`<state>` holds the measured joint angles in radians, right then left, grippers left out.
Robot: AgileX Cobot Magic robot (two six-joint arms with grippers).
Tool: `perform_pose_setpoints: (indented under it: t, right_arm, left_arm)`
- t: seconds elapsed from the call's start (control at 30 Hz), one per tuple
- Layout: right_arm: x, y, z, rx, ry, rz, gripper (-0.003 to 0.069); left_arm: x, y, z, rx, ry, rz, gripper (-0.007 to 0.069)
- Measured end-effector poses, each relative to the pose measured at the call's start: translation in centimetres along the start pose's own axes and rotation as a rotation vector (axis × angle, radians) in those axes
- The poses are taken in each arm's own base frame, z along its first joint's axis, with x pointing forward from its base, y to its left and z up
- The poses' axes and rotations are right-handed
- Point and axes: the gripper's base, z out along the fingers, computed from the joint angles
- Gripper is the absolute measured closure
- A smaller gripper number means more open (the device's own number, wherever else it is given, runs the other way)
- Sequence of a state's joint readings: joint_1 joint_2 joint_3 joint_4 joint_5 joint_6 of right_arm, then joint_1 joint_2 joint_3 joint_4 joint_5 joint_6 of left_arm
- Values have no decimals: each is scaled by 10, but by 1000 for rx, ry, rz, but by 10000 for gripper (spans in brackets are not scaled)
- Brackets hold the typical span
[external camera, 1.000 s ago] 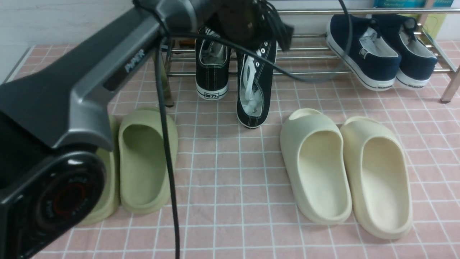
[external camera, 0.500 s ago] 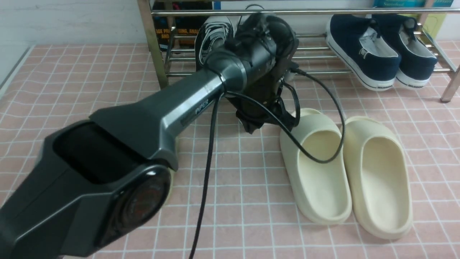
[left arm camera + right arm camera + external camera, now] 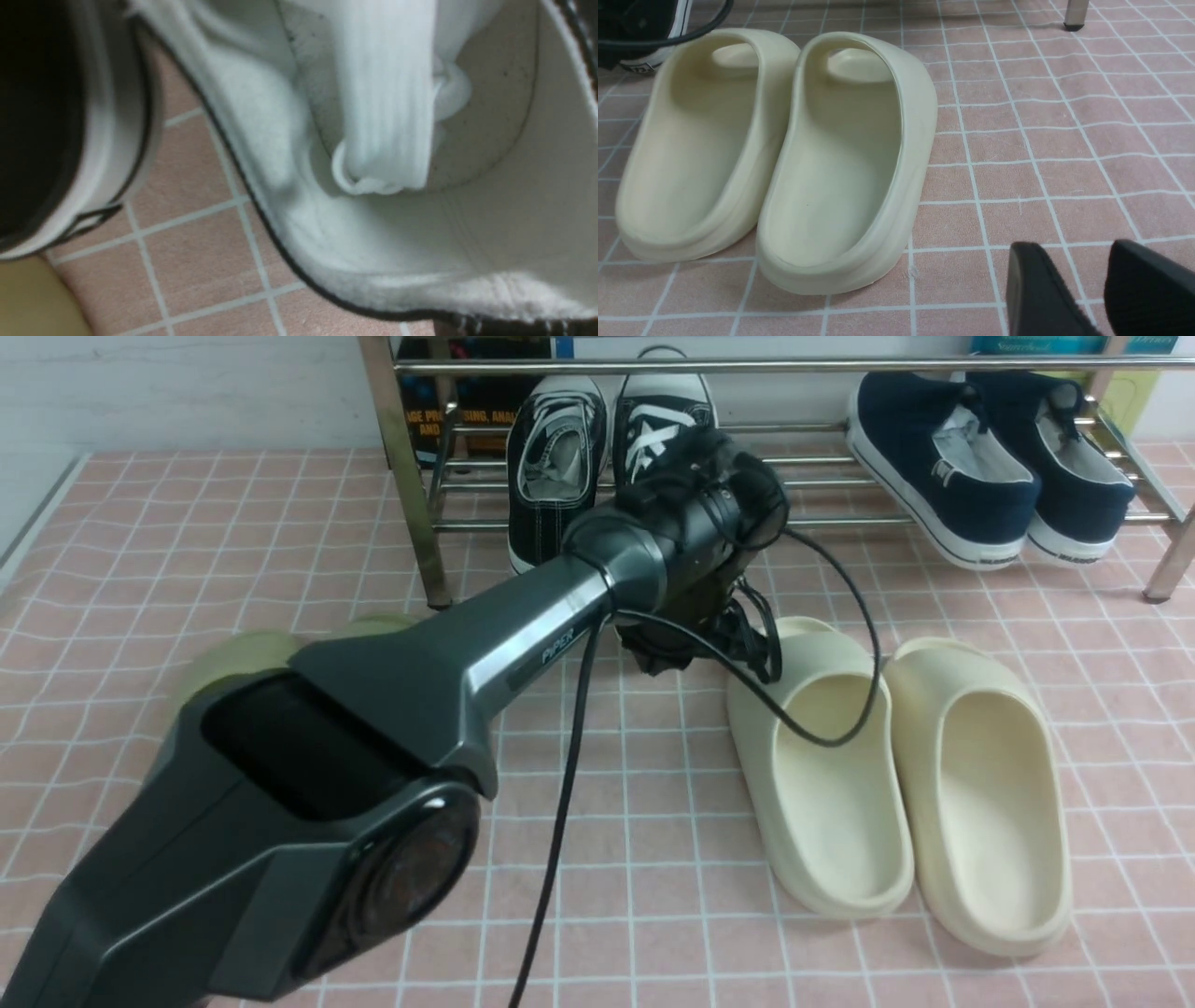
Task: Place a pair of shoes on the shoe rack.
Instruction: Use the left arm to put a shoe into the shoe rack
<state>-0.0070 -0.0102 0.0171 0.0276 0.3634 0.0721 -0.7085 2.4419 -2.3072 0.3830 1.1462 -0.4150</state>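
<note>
L to R: green slides [image 3: 233, 658] on the pink tile floor [image 3: 187, 523], mostly hidden behind the left arm [image 3: 523, 625]. At the back is the shoe rack [image 3: 401, 476] w/ the black sneakers [image 3: 553, 476] side by side on its lower rails, toes pointing in, heels sticking out front. The left gripper is tucked behind its own wrist at the right-hand one's heel. It's shut, but can't tell if it's actually got the shoe. Then cream slides [image 3: 896, 775] on the floor, and navy slip-ons [image 3: 990, 485] on the rack's right end. The right gripper [image 3: 1069, 261] is part open, nothing in it, near the cream slides.
</note>
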Motion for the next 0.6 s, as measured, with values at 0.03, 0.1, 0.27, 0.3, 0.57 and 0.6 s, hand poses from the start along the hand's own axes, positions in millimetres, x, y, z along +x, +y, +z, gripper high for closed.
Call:
perform_pose_setpoints:
  t: [0.03, 0.1, 0.27, 0.3, 0.57, 0.6]
  right_arm:
    - [0, 0, 0, 0, 0, 0, 419]
    - [0, 0, 0, 0, 0, 0, 419]
    - [0, 0, 0, 0, 0, 0, 419]
    - [0, 0, 0, 0, 0, 0, 419]
    - [0, 0, 0, 0, 0, 0, 419]
    - [0, 0, 0, 0, 0, 0, 419]
  left_arm:
    - [-2, 1, -4, -1, -5, -8, 616]
    - [-5, 2, -10, -1, -13, -18, 616]
    - [-19, 6, -30, 25, -75, -52, 615]
    - [-21, 6, -33, 27, -88, -53, 615]
    - [-29, 9, -41, 33, -156, -62, 615]
    - [-29, 9, -41, 34, -159, -63, 615]
